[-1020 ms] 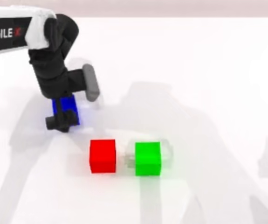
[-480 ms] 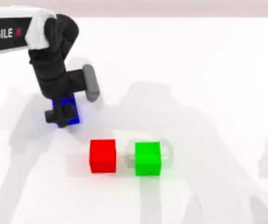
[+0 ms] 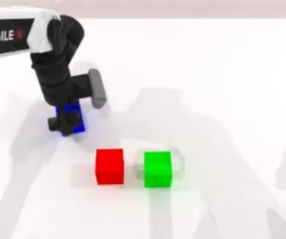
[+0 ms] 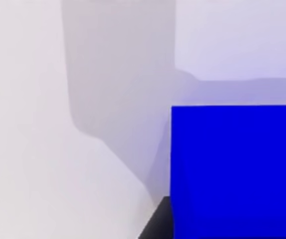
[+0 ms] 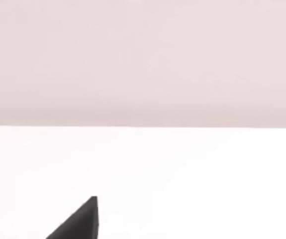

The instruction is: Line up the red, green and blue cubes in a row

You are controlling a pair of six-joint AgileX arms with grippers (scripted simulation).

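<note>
The left hand (image 3: pixel 67 122) is down over the small solid deep-blue cube (image 3: pixel 73 115), which sits on the plain white desk (image 3: pixel 222 74) toward its left side, up and to the left of the other two. The bright red cube (image 3: pixel 109 166) and the bright green cube (image 3: pixel 157 169) already lie side by side with a small gap, red on the left, green on the right.

The step in hand looks like taking the blue cube to join that row. To do it well, the lift should be straight up and high enough to clear the red cube, and the set-down should match the gap and the line of the two placed cubes, probably just right of green.

In the left wrist view the blue cube (image 4: pixel 236 172) fills the near field with a dark finger (image 4: pixel 155 224) against its edge, so the hand appears pinched on it. The right arm is out of the top view; whether its hand is spread, I cannot tell.
</note>
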